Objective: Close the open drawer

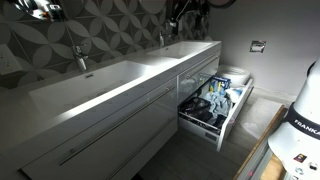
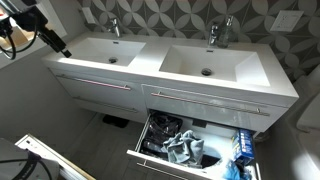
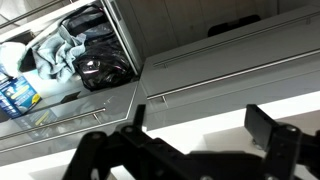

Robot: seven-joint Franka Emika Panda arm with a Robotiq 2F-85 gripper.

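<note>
Drawer stands pulled out at the lower right of the long white vanity in an exterior view. Its front panel is well clear of the cabinet face, and dark items and something blue show inside. Two faucets rise along the far edge of the tabletop. The robot's white base sits at the near right.

In an exterior view facing the vanity, the drawer is open at the near right, under the right basin. It holds a grey cloth, a blue packet and a dark bundle. The long drawer front under the left basin sits flush.

Wrist view: the tool fills the near edge, its two dark fingers spread wide with nothing between them, clear of the cabinet. The open drawer lies at the far left, with cloth, dark items and the blue packet visible inside. Closed fronts run off to the right.
</note>
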